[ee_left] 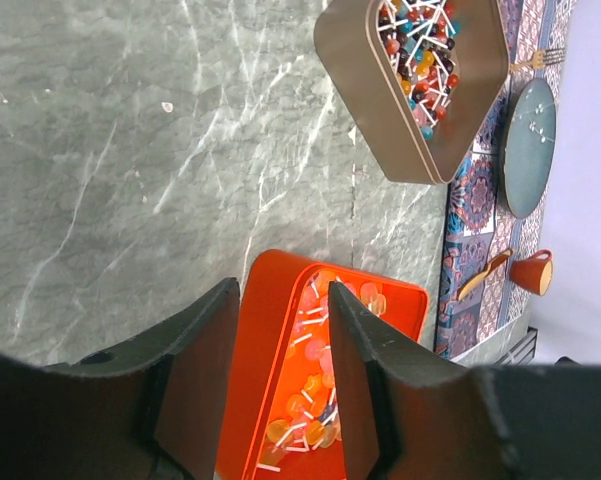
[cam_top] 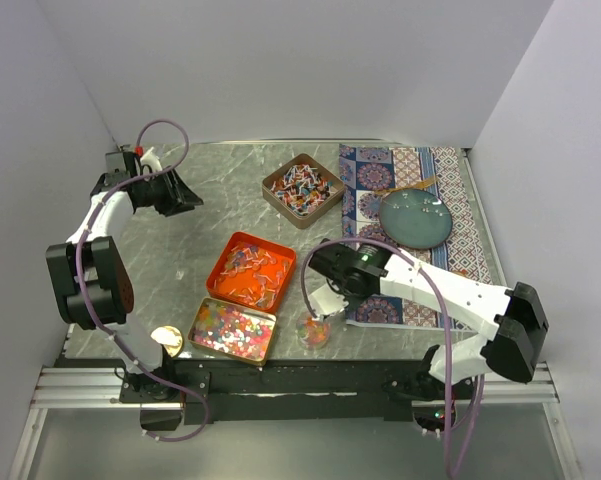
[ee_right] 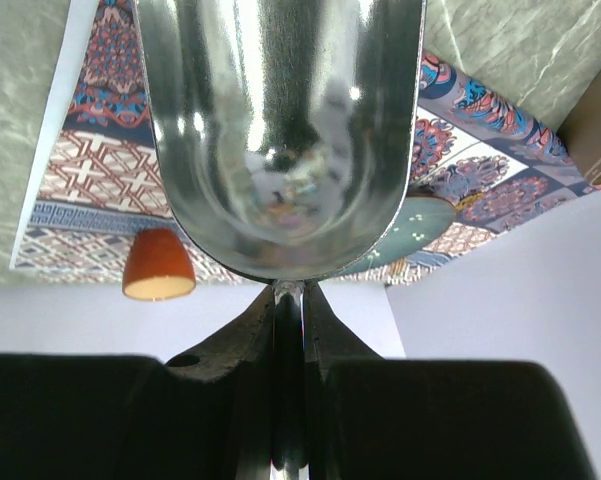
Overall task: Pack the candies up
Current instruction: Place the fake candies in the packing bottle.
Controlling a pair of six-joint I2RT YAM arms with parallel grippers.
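Right wrist view: right hand (ee_right: 288,297) clamped on the thin handle of a shiny metal scoop (ee_right: 280,130), whose bowl juts out ahead of the fingers.
Past the bowl, beyond this hand, show a small orange cup (ee_right: 158,265) and the rim of a teal round plate (ee_right: 420,225), both on a patterned mat (ee_right: 90,170). The left hand (ee_left: 283,300) hangs over the grey marble counter (ee_left: 130,150) with its fingers apart and nothing between them. The candies (ee_left: 420,60) lie in three open tins. Lollipops fill a brown square tin (ee_left: 360,110) well ahead of the left hand. More sit in an orange square tin (ee_left: 270,330) just beyond its fingertips. Bead-like multicoloured pieces fill a gold rectangular tin (cam_top: 272,322) just left of the right hand.
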